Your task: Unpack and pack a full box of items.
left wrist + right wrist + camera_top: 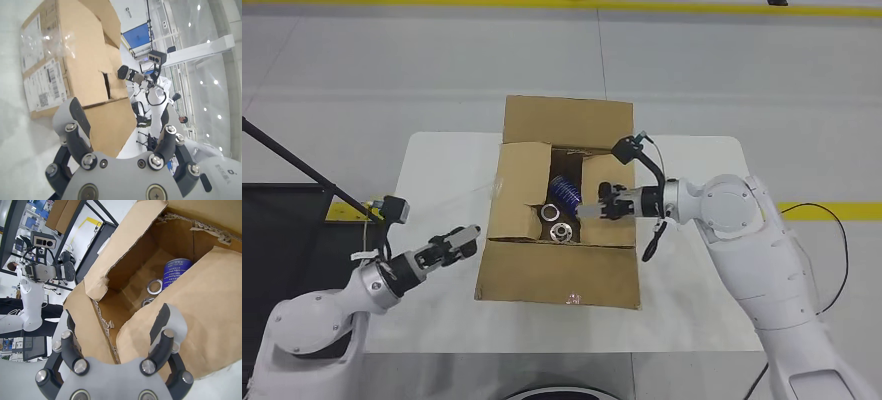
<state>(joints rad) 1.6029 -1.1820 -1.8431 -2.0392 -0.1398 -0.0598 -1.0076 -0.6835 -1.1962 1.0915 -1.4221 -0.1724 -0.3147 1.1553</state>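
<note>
White counter point(437, 170), open box point(557, 270) centred | blue can point(564, 188) and metal rings point(561, 232) lie inside | right jaws wide apart, empty, over 3 o'clock flap | left jaws spread, empty, at box's 8 o'clock | likely unpacking; next: right dips past flap for can

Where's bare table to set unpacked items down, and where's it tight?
Bare white tabletop lies left of the cardboard box, beyond the open left gripper, and right of it near the front edge. Inside the box, the blue can and two metal rings crowd the opening beside the open right gripper.
</note>
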